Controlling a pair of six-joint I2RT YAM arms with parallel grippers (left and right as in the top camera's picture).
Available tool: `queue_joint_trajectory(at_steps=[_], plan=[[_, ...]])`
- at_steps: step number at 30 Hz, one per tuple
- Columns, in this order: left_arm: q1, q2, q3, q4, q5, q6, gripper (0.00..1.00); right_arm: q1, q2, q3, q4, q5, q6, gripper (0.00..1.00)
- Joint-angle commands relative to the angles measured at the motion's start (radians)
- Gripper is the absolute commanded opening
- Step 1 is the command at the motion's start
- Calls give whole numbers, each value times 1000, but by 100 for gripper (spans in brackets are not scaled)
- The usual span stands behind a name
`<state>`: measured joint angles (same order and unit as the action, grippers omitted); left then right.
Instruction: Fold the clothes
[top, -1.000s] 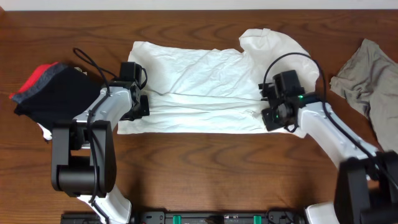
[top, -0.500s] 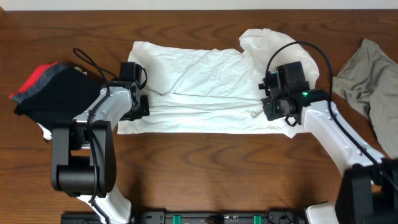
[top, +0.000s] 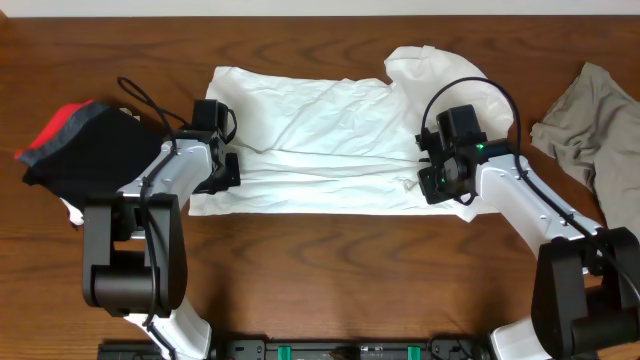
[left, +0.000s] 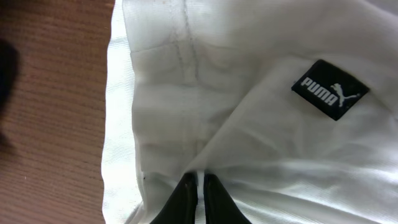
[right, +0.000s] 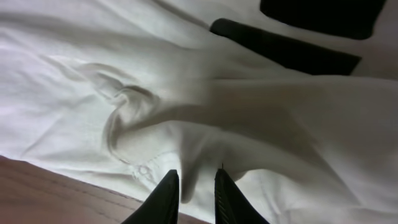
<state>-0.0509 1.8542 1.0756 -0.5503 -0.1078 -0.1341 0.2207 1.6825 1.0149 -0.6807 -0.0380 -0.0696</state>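
1. T-shirt (top: 320, 150) lies mid worktop (top: 320, 270) as a long band; looks mid-fold.
2. left fingers (left: 186, 200) clenched on T-shirt's left edge.
3. right fingers (right: 166, 198) slightly parted around a cloth ridge at T-shirt's right end, grip looks released.
4. Next, probably: regrasp, fold crosswise, keep edges aligned.
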Motion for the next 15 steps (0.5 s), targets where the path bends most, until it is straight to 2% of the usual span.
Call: queue_joint_trajectory(at_steps=[1, 10, 13, 15], plan=[[8, 20, -27, -10, 19, -9, 9, 7, 19, -24, 27, -26, 5, 19], [8, 20, -27, -23, 22, -9, 9, 7, 166, -88, 105, -27, 13, 25], [8, 20, -27, -27, 22, -9, 24, 7, 204, -88, 106, -26, 13, 26], [8, 20, -27, -30, 22, -9, 27, 7, 219, -88, 104, -26, 22, 27]])
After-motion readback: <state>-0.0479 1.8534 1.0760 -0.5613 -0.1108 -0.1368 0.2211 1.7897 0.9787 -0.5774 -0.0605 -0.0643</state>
